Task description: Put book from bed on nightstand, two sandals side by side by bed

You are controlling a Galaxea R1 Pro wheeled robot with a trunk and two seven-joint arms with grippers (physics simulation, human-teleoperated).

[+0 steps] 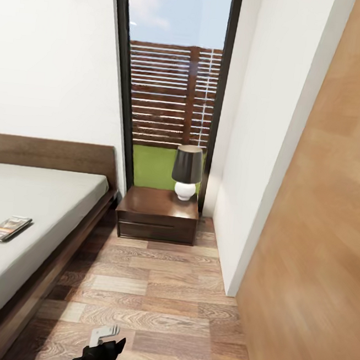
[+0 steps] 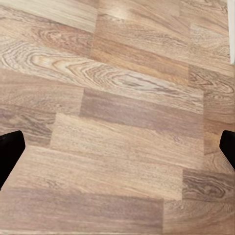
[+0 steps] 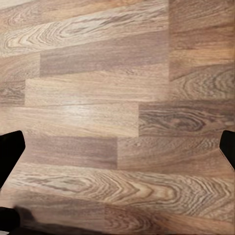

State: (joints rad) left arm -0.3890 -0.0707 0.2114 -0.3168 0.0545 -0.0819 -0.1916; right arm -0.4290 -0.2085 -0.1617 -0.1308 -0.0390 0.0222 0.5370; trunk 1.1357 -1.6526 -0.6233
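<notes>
Your target, the thin dark paperback book [image 1: 7,228] with the orange band, lies flat on the plain off-white mattress of the low bed [image 1: 39,204], near the mattress edge facing the aisle and well short of the slab headboard. Beyond the bed's corner, the squat glossy dark brown nightstand [image 1: 157,215] stands under the tall window, a dark-shaded lamp on a white base [image 1: 187,172] sitting toward its back right, so the front left of the top looks free for the book. Both arms hang low over the wood-plank floor [image 1: 162,294]: the left gripper [image 2: 117,144] and right gripper [image 3: 117,144] each have their jaws spread wide, holding nothing. Approach the book from the aisle side and lift it by its near edge. The aisle is narrow, between the dark bed frame and the white wall corner [image 1: 235,285] and wooden door [image 1: 317,244], so keep your elbows in.
</notes>
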